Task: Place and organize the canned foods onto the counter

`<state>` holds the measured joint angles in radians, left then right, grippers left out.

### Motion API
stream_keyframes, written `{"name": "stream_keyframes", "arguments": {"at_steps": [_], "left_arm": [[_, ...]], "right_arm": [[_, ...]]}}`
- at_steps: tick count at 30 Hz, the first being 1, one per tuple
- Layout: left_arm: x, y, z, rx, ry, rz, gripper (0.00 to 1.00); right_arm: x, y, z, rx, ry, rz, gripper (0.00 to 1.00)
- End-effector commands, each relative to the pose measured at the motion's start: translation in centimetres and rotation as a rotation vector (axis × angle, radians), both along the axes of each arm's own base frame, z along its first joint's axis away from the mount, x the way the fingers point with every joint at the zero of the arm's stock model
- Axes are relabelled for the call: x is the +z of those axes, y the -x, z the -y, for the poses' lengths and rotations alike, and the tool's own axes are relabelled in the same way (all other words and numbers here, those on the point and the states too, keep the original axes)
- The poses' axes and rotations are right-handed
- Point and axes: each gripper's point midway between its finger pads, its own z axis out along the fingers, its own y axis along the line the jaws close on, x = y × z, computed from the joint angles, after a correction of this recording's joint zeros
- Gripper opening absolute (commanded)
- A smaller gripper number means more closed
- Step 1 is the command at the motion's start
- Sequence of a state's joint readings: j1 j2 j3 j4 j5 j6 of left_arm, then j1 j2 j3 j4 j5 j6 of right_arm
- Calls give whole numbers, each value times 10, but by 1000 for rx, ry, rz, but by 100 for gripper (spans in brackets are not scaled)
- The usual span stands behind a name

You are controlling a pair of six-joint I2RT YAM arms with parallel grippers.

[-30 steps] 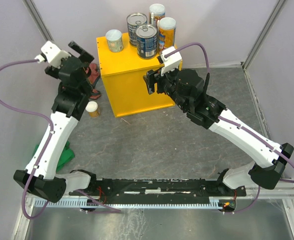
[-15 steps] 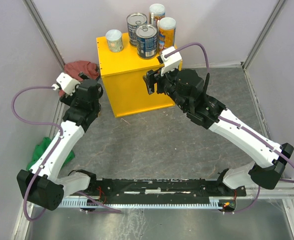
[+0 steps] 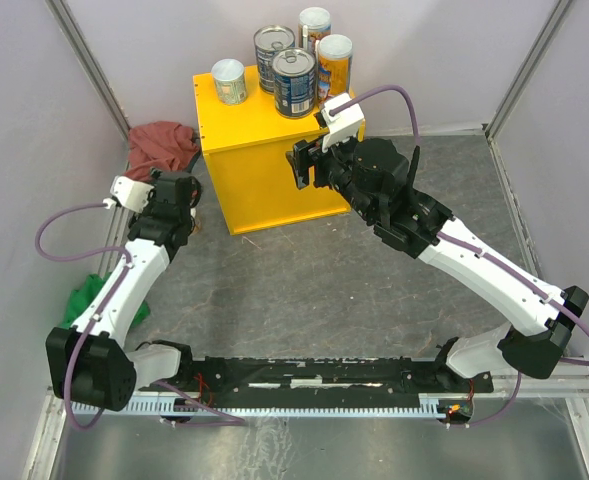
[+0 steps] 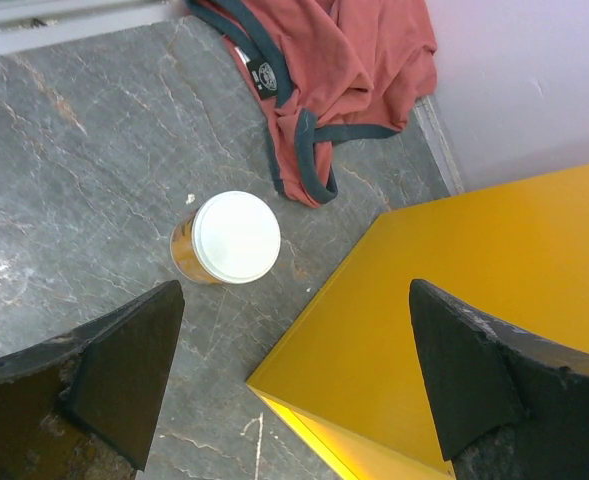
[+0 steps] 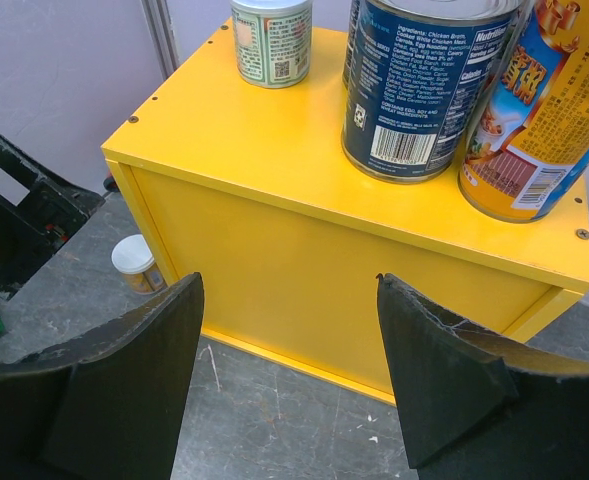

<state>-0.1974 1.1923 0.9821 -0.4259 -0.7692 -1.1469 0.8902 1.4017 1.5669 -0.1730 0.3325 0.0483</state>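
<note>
5 cans [image 3: 294,82] stand atop the yellow counter [image 3: 244,125], 1 short can [image 4: 236,238] beside it.

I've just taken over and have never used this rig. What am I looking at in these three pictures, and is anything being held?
These are two robot arms, each ending in a two-finger gripper. The overhead picture looks down from behind them. The other two come from a camera on each wrist. On the yellow box stand five cans. The sixth can stands on the grey floor beside the box, near the red cloth. The left gripper hangs open near that can. The right gripper is open, facing the box. Neither holds anything.
</note>
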Motion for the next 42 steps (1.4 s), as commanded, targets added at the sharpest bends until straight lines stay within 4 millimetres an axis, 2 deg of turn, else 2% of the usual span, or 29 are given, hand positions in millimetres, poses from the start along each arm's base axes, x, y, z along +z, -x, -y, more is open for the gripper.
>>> {"name": "stream_keyframes", "arguments": {"at_steps": [1,17,30,42], "left_arm": [[-5,-6,0,43,118,65,99],[-37,-18,-8,73,219,132,99],[-44,-32,-23,94,252,134,99],[-51,-46,-27,73,277,148,99]], "right_arm": [[31,7,1,19,-64,55,78],[24,4,0,14,-48,47,78],[18,1,-5,17,-34,38,78],[16,-3,-9,17,-20,36,78]]}}
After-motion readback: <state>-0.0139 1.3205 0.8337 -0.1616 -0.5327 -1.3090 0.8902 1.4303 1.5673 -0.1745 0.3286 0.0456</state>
